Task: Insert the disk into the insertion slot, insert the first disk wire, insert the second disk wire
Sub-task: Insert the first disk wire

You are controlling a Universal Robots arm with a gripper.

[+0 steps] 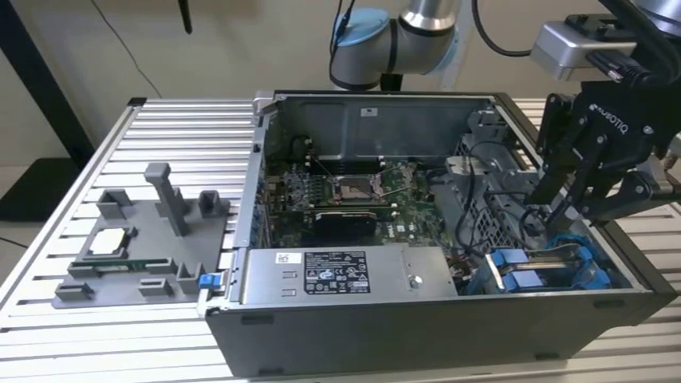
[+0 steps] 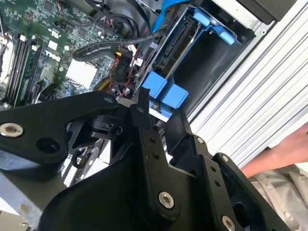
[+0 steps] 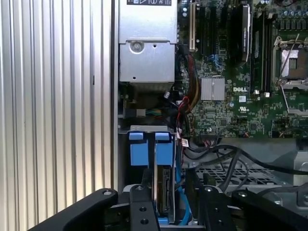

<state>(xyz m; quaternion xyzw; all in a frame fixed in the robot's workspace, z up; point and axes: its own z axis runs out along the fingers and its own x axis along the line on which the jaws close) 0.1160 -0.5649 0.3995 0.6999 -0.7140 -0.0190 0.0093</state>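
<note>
gripper (image 1: pixel 556 211) just above disk (image 3: pixel 164 183), computer case (image 1: pixel 426 335) open

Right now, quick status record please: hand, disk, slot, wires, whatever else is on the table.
hand: low over the insertion slot, at the exterior view's right
disk: blue-framed, standing in that slot
wires: black cables run beside the slot; plugged or not, cannot tell
case: open, on the slatted table
fixture: grey, at the exterior view's left, apart from the case
</note>
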